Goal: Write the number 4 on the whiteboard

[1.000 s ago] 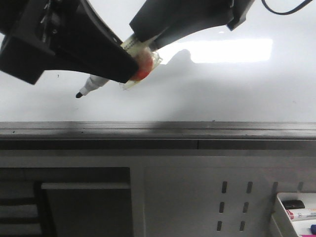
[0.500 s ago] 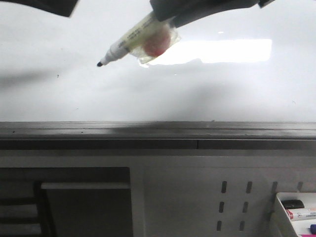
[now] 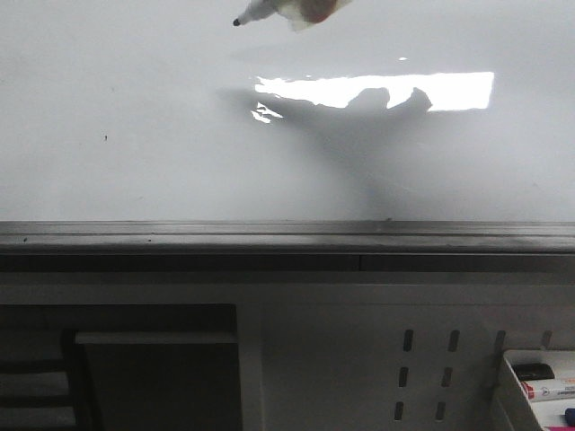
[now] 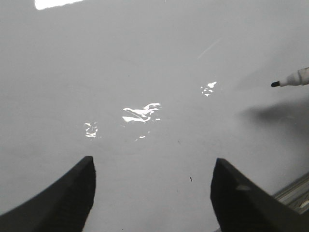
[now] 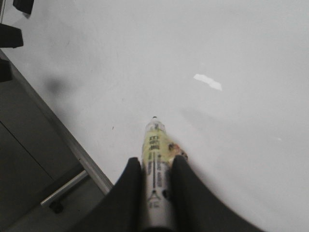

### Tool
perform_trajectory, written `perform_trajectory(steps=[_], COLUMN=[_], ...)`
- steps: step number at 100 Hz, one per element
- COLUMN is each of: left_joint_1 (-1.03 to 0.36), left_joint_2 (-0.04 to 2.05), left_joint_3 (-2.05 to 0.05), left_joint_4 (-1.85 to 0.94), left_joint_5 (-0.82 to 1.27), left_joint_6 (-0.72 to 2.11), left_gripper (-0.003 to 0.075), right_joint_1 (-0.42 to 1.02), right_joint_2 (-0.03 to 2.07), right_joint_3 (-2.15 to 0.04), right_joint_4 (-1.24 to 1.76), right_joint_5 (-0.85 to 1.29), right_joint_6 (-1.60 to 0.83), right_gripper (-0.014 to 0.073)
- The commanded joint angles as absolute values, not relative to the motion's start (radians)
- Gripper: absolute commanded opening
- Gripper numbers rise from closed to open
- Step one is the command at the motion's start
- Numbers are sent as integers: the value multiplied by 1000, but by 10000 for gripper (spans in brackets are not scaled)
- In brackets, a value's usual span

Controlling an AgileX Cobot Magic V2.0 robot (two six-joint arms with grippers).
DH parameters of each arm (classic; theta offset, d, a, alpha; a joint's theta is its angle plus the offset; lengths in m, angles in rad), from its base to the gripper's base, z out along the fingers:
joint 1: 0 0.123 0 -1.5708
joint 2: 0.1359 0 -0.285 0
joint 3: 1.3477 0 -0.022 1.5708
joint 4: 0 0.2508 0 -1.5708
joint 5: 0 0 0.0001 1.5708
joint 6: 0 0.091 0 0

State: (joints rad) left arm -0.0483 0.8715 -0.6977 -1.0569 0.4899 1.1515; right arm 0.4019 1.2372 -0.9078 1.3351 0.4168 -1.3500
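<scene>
Where the board stands: one whiteboard (image 3: 135,135), large, glossy and white, fills the upper part of the front view; a grey metal edge runs along its bottom.
Marks on board: no stroke of a 4 shows on it in any view, only a few tiny dark specks.
Reflection: one bright rectangular light patch (image 3: 449,90) on the gloss, partly cut by dark shadow shapes.
Marker count: one marker (image 5: 154,164), pale barrel with yellowish label and black print, black tip.
Marker place: at the very top of the front view, tip (image 3: 237,21) pointing left and down in front of the board; whether it touches the surface cannot be told.
Right claw: right claw (image 5: 153,174) clamped on the marker barrel, two dark smooth fingers on either side.
Left claw: left claw (image 4: 152,193) spread wide with nothing between its two dark fingers, facing the board; the marker tip shows at the side of its view.
Below board: one perforated grey panel (image 3: 422,368) with oblong slots.
Tray: one white tray (image 3: 509,382) at lower right, holding a few markers.
</scene>
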Motion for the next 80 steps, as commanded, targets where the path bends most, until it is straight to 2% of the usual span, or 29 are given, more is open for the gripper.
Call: perform_trajectory(steps=[1,37,63,80], left_joint_1=[-45,-45,-45,-45], left_joint_2=[859,859,859,859], left_joint_3=[-723,-723,-723,-723], left_joint_4=[-1113,-1115,-1117,-1117], left_joint_5=[468,468,468,468], left_joint_6=[1141,1141,1141,1141], left_gripper=[458,458,458,458], right_joint_1=[408,408,410,427], right_joint_2=[1243,1312,1384,1390], right_joint_3=[-966,-1004,-1004,-994], right_joint_4=[1380,1380,1378,1367], right_joint_5=[395,275,404,387], right_joint_6=[-1379,-1379,-1379,-1370], right_gripper=[-53,-53,-52,-52])
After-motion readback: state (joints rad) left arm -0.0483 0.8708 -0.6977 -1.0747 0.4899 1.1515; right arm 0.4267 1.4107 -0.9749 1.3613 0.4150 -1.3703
